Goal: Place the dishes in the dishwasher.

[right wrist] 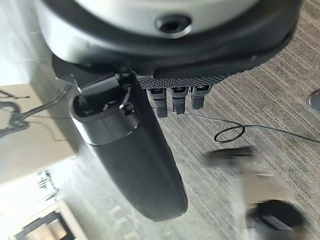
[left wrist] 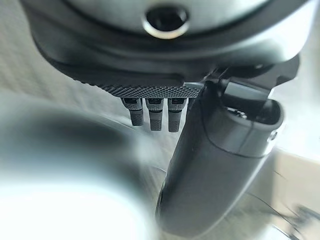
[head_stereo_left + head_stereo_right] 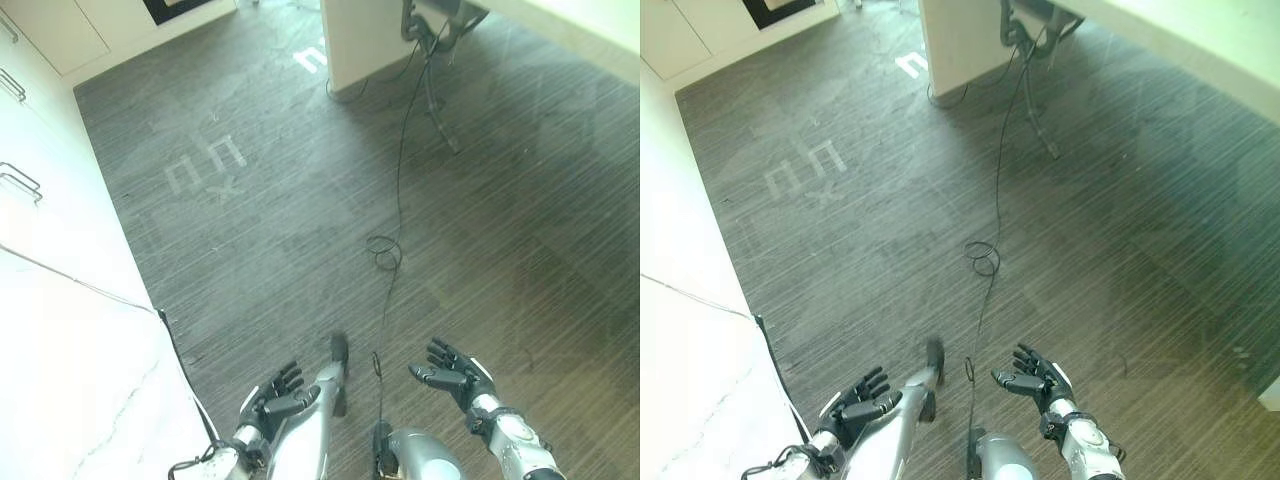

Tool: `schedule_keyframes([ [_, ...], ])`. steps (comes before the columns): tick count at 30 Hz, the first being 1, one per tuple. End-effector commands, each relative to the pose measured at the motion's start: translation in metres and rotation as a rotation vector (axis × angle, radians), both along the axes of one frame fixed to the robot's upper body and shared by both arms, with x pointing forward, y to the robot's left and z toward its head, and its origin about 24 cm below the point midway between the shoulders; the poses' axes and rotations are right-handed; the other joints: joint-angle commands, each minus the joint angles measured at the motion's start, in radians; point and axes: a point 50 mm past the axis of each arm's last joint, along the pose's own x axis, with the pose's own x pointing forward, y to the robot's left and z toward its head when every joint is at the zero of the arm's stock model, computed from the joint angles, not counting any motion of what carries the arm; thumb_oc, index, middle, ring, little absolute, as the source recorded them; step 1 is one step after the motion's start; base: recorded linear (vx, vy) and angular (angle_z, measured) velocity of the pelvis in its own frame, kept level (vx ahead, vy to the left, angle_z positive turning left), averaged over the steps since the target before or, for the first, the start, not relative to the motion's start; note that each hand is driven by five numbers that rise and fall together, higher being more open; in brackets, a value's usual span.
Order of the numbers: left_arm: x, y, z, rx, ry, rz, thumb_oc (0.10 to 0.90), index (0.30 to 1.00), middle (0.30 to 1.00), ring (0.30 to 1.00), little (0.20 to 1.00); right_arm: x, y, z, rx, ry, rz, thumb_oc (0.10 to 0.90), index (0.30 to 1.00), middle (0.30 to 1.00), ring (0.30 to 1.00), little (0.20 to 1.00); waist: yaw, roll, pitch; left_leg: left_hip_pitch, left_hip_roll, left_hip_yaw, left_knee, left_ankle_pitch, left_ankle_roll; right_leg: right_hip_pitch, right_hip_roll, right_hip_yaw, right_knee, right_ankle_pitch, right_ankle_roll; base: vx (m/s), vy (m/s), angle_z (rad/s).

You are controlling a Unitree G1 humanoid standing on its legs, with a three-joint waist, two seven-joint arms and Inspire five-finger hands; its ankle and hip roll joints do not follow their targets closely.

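left robot hand [image 3: 278,396]: fingers spread, relaxed, holding nothing, low over the dark wood-grain floor [image 3: 300,230].
right robot hand [image 3: 452,372]: wide, fingers straight, nothing in it.
head views: white counter [image 3: 60,330] beside left robot hand; cabinet handles [image 3: 20,182] beyond it.
ahead: white pillar [image 3: 365,40], well apart.
dishes, dishwasher: can't tell where.

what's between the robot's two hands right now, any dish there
No dish. Between the left hand and the right hand, both open and empty, a thin black cable lies on the dark wood-grain floor, as the left eye view shows.
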Motion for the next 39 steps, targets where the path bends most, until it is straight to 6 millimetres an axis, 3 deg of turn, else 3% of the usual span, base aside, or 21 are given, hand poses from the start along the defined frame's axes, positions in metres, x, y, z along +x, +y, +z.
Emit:
schedule_keyframes([
  [1, 0.032, 0.011, 0.02, 0.122, -0.133, -0.084, 0.8, 0.9, 0.9, 0.9, 0.9, 0.013, -0.003, 0.021, -0.073, -0.159, 0.033, 0.8, 0.9, 0.9, 0.9, 0.9, -0.007, -0.076, -0.171, 0.236, -0.014, 0.052, 0.099, -0.051, 0.031, 0.088, -0.087, -0.054, -0.118, 0.036, 0.022, 0.6, 0.431, -1.17],
  [2, 0.034, 0.014, 0.021, 0.15, -0.136, -0.111, 0.8, 0.9, 0.9, 0.9, 0.9, 0.012, -0.003, 0.022, -0.084, -0.168, 0.033, 0.8, 0.9, 0.9, 0.9, 0.9, -0.012, -0.079, -0.183, 0.261, -0.032, 0.037, 0.099, -0.083, 0.063, 0.121, -0.095, -0.067, -0.118, 0.091, 0.036, 0.57, 0.486, -1.23],
  [3, 0.038, 0.015, 0.024, 0.165, -0.154, -0.137, 0.8, 0.9, 0.9, 0.9, 0.9, 0.013, -0.001, 0.024, -0.09, -0.18, 0.036, 0.8, 0.9, 0.9, 0.9, 0.9, -0.026, -0.069, -0.188, 0.291, -0.053, 0.018, 0.099, -0.117, 0.102, 0.09, -0.119, -0.086, 0.025, 0.211, 0.071, 0.52, 0.541, -0.61],
  [4, 0.044, 0.015, 0.027, 0.193, -0.165, -0.157, 0.8, 0.9, 0.9, 0.9, 0.9, 0.013, 0.002, 0.024, -0.113, -0.195, 0.048, 0.8, 0.9, 0.9, 0.9, 0.9, -0.04, -0.065, -0.184, 0.315, -0.087, 0.003, 0.099, -0.143, 0.146, -0.019, -0.15, -0.079, 0.297, 0.296, 0.108, 0.38, 0.475, 0.01],
  [5, 0.047, 0.016, 0.028, 0.2, -0.165, -0.155, 0.8, 0.9, 0.9, 0.9, 0.9, 0.013, 0.004, 0.023, -0.114, -0.194, 0.054, 0.8, 0.9, 0.9, 0.9, 0.9, -0.043, -0.061, -0.181, 0.329, -0.101, -0.006, 0.099, -0.153, 0.161, -0.08, -0.157, -0.083, 0.413, 0.325, 0.113, 0.37, 0.36, 0.47],
  [7, 0.051, 0.016, 0.031, 0.198, -0.185, -0.156, 0.8, 0.9, 0.9, 0.9, 0.9, 0.015, 0.007, 0.023, -0.133, -0.207, 0.071, 0.8, 0.9, 0.9, 0.9, 0.9, -0.057, -0.049, -0.166, 0.39, -0.107, -0.005, 0.099, -0.191, 0.163, -0.157, -0.135, -0.107, 0.367, 0.25, 0.095, 0.34, 0.105, 0.12],
  [8, 0.055, 0.017, 0.034, 0.214, -0.196, -0.175, 0.8, 0.9, 0.9, 0.9, 0.9, 0.017, 0.005, 0.026, -0.137, -0.219, 0.059, 0.8, 0.9, 0.9, 0.9, 0.9, -0.071, -0.031, -0.157, 0.394, -0.085, -0.007, 0.099, -0.184, 0.153, -0.198, -0.104, -0.131, 0.216, 0.24, 0.073, 0.31, -0.122, 0.0],
  [9, 0.057, 0.019, 0.035, 0.226, -0.195, -0.176, 0.8, 0.9, 0.9, 0.9, 0.9, 0.019, 0.001, 0.029, -0.133, -0.221, 0.058, 0.8, 0.9, 0.9, 0.9, 0.9, -0.082, -0.029, -0.148, 0.416, -0.075, -0.008, 0.099, -0.204, 0.145, -0.225, -0.103, -0.147, 0.019, 0.266, 0.079, 0.44, -0.174, 0.33],
  [11, 0.051, 0.019, 0.031, 0.221, -0.181, -0.164, 0.8, 0.9, 0.9, 0.9, 0.9, 0.017, -0.003, 0.028, -0.143, -0.213, 0.083, 0.8, 0.9, 0.9, 0.9, 0.9, -0.101, -0.025, -0.143, 0.482, -0.076, -0.018, 0.099, -0.274, 0.142, -0.3, -0.114, -0.12, -0.098, 0.338, 0.124, 0.61, -0.208, 0.96],
  [14, 0.041, 0.012, 0.025, 0.193, -0.157, -0.153, 0.8, 0.9, 0.9, 0.9, 0.9, 0.016, -0.005, 0.027, -0.16, -0.191, 0.088, 0.8, 0.9, 0.9, 0.9, 0.9, -0.114, -0.029, -0.165, 0.536, -0.076, -0.033, 0.099, -0.256, 0.124, -0.244, -0.082, -0.059, -0.1, 0.259, 0.061, 0.74, -0.363, -0.35],
  [16, 0.041, 0.008, 0.024, 0.179, -0.156, -0.158, 0.8, 0.9, 0.9, 0.9, 0.9, 0.017, -0.008, 0.03, -0.18, -0.193, 0.099, 0.8, 0.9, 0.9, 0.9, 0.9, -0.106, -0.05, -0.175, 0.595, -0.079, -0.017, 0.099, -0.175, 0.091, -0.189, -0.083, -0.031, -0.118, 0.211, 0.033, 0.52, -0.265, 0.25],
  [17, 0.042, 0.006, 0.025, 0.175, -0.162, -0.164, 0.8, 0.9, 0.9, 0.9, 0.9, 0.018, -0.01, 0.032, -0.187, -0.2, 0.1, 0.8, 0.9, 0.9, 0.9, 0.9, -0.101, -0.061, -0.172, 0.568, -0.076, -0.009, 0.183, -0.128, 0.074, -0.168, -0.088, -0.021, -0.118, 0.195, 0.021, 0.32, -0.224, 0.0],
  [20, 0.042, 0.003, 0.025, 0.169, -0.16, -0.192, 0.8, 0.9, 0.9, 0.9, 0.9, 0.018, -0.016, 0.036, -0.218, -0.216, 0.101, 0.8, 0.9, 0.9, 0.9, 0.9, -0.089, -0.071, -0.158, 0.403, -0.048, 0.042, 0.476, -0.069, 0.036, -0.104, -0.089, -0.034, -0.118, 0.162, -0.011, 0.27, -0.193, -0.2],
  [21, 0.042, 0.003, 0.024, 0.17, -0.157, -0.196, 0.8, 0.9, 0.9, 0.9, 0.9, 0.018, -0.017, 0.037, -0.217, -0.216, 0.098, 0.8, 0.9, 0.9, 0.9, 0.9, -0.088, -0.071, -0.157, 0.394, -0.044, 0.046, 0.482, -0.07, 0.037, -0.099, -0.09, -0.038, -0.118, 0.159, -0.013, 0.25, -0.127, 0.03],
  [23, 0.041, 0.002, 0.022, 0.173, -0.142, -0.216, 0.8, 0.9, 0.9, 0.9, 0.9, 0.018, -0.018, 0.037, -0.218, -0.222, 0.085, 0.8, 0.9, 0.9, 0.9, 0.9, -0.08, -0.078, -0.152, 0.38, -0.045, 0.054, 0.387, -0.093, 0.052, -0.079, -0.095, -0.041, -0.118, 0.149, -0.015, 0.29, -0.03, 0.12],
  [25, 0.036, 0.002, 0.019, 0.182, -0.128, -0.233, 0.8, 0.9, 0.9, 0.9, 0.9, 0.019, -0.017, 0.036, -0.213, -0.228, 0.07, 0.8, 0.9, 0.9, 0.9, 0.9, -0.064, -0.089, -0.149, 0.412, -0.029, 0.041, 0.103, -0.064, 0.039, -0.053, -0.103, -0.041, -0.118, 0.122, -0.002, 0.4, 0.063, -0.01],
  [27, 0.032, 0.003, 0.017, 0.184, -0.117, -0.241, 0.8, 0.9, 0.9, 0.9, 0.9, 0.018, -0.016, 0.035, -0.211, -0.221, 0.06, 0.8, 0.9, 0.9, 0.9, 0.9, -0.056, -0.067, -0.15, 0.319, -0.002, -0.01, 0.099, -0.065, 0.008, -0.041, -0.077, -0.042, -0.118, 0.109, 0.003, 0.32, 0.138, 0.01],
  [29, 0.023, 0.004, 0.013, 0.188, -0.097, -0.255, 0.8, 0.9, 0.9, 0.9, 0.9, 0.015, -0.017, 0.033, -0.212, -0.212, 0.061, 0.8, 0.9, 0.9, 0.9, 0.9, -0.026, -0.059, -0.155, 0.204, 0.013, -0.084, 0.099, -0.011, -0.02, -0.005, -0.071, -0.016, -0.118, 0.08, 0.012, 0.41, 0.235, -0.44],
  [34, 0.016, 0.009, 0.01, 0.211, -0.07, -0.263, 0.8, 0.9, 0.9, 0.9, 0.9, 0.013, -0.015, 0.031, -0.204, -0.194, 0.067, 0.8, 0.9, 0.9, 0.9, 0.9, -0.021, -0.058, -0.183, 0.257, -0.013, -0.08, 0.099, -0.064, 0.029, 0.025, -0.109, -0.025, -0.118, 0.073, 0.039, 0.36, 0.304, -0.79],
  [37, 0.021, 0.015, 0.013, 0.227, -0.069, -0.265, 0.8, 0.9, 0.9, 0.9, 0.9, 0.008, -0.013, 0.027, -0.203, -0.179, 0.062, 0.8, 0.9, 0.9, 0.9, 0.9, -0.045, -0.04, -0.191, 0.319, -0.036, -0.09, 0.099, -0.12, 0.083, 0.043, -0.109, -0.048, -0.112, 0.164, 0.049, 0.27, 0.308, -0.2],
  [39, 0.023, 0.018, 0.013, 0.24, -0.07, -0.273, 0.8, 0.9, 0.9, 0.9, 0.9, 0.007, -0.011, 0.025, -0.193, -0.182, 0.049, 0.8, 0.9, 0.9, 0.9, 0.9, -0.052, -0.04, -0.19, 0.337, -0.061, -0.087, 0.099, -0.143, 0.116, 0.005, -0.123, -0.05, 0.021, 0.21, 0.068, 0.14, 0.241, 0.05],
])
